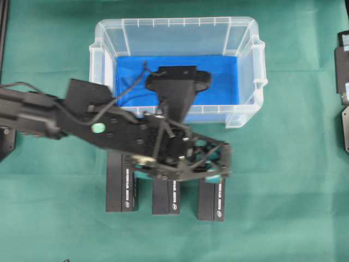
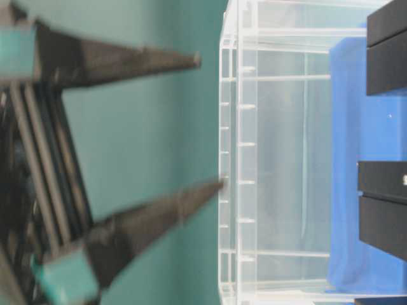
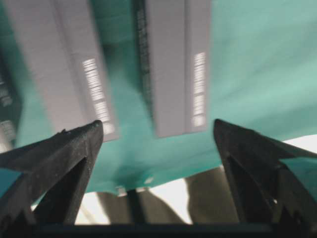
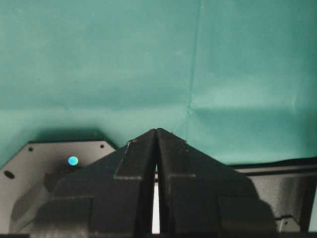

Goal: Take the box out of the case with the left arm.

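The clear case with blue lining stands at the back centre. Three black boxes lie side by side on the green cloth in front of it: left, middle, right. My left gripper hovers above their far ends, open and holding nothing. In the left wrist view its fingers spread wide over two of the boxes. The arm's wrist hides the middle of the case floor. The right gripper is shut on nothing.
Dark blocks show against the blue lining at the right edge of the table-level view; they are the black boxes. The table's front edge lies just past the boxes. The right arm's base sits at the right edge.
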